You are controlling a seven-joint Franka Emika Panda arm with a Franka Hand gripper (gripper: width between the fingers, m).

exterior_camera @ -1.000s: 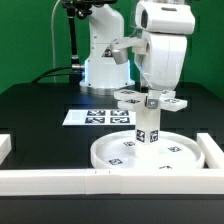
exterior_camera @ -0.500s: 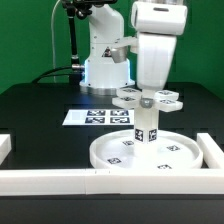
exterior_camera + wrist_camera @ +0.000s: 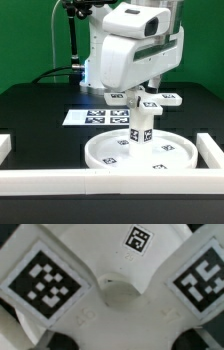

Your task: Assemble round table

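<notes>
The round disc lies flat on the black table inside the white rails. The short cylindrical leg stands upright on its middle. On top of the leg sits the four-lobed cross base, its tagged lobes spreading out under the hand. My gripper reaches down from above and is shut on the cross base; the wrist largely hides its fingers in the exterior view. The wrist view is filled by the cross base and its centre hub, and my gripper has dark fingers at both sides of it.
The marker board lies on the table behind the disc. White border rails run along the front, at the exterior view's right and at its left edge. The arm's base stands at the back.
The wrist has turned about the vertical, and the cross base has turned with it on the leg. The jaws closed a little. Leg and disc now sit slightly further to the exterior view's left.
</notes>
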